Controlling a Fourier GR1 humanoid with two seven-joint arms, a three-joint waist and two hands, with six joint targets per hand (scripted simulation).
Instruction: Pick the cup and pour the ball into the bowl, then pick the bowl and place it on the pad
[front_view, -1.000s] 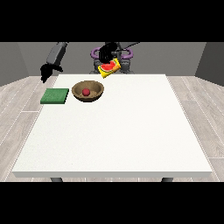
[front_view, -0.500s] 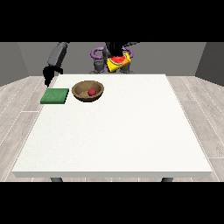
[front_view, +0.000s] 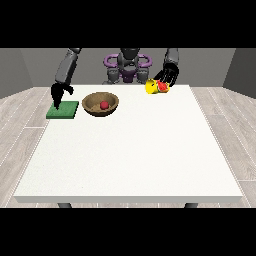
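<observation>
Table (front_view: 130, 165) near half was bare white; wooden bowl (front_view: 100, 104) sat towards the far left corner with the red ball (front_view: 104, 105) inside; green pad (front_view: 63, 110) lay just beside the bowl at the left edge, not touching it; hand at the view's left (front_view: 59, 93) hung over the pad, fingers pointing down, holding nothing; at the far edge, right of centre, the hand at the view's right (front_view: 167, 77) had its fingers curled on the yellow-and-red cup (front_view: 156, 86), tipped on its side.
</observation>
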